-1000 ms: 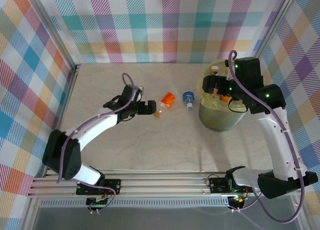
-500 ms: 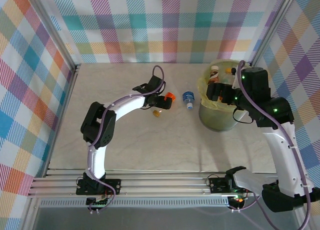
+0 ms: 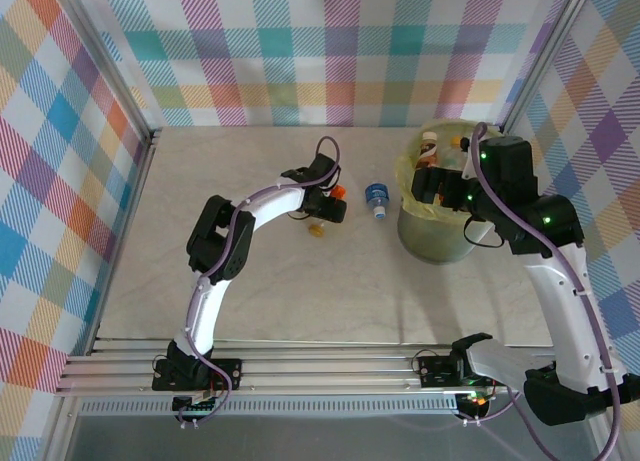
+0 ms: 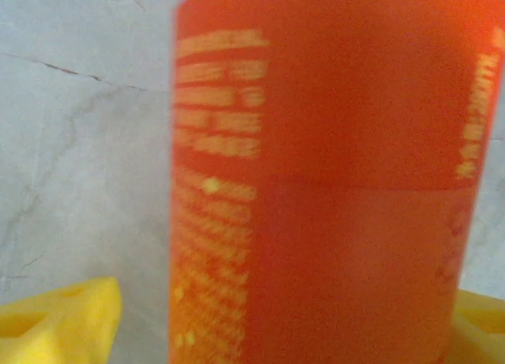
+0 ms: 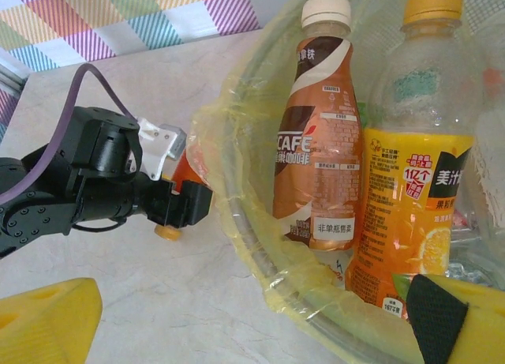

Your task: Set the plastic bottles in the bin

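Note:
An orange-labelled plastic bottle (image 4: 323, 174) lies on the marble table between the yellow fingertips (image 4: 55, 320) of my left gripper (image 4: 268, 324). The jaws stand either side of it, with a strip of table showing beside the left fingertip. From above, the left gripper (image 3: 331, 204) sits over this bottle (image 3: 339, 191), whose orange cap (image 3: 315, 228) pokes out. A blue-labelled bottle (image 3: 377, 196) lies between it and the bin (image 3: 440, 239). My right gripper (image 5: 252, 332) hangs open over the bin's rim (image 5: 252, 245). A brown bottle (image 5: 316, 127) and an orange juice bottle (image 5: 410, 206) stand in the bin.
Checked walls and metal posts close in the table on three sides. The bin stands at the far right, close to the right wall. The left arm (image 5: 87, 182) stretches across the table toward the bin.
The left arm has swung right and reached over the orange bottle, and its jaws have narrowed around it. The right gripper shifted slightly over the bin, then held still.

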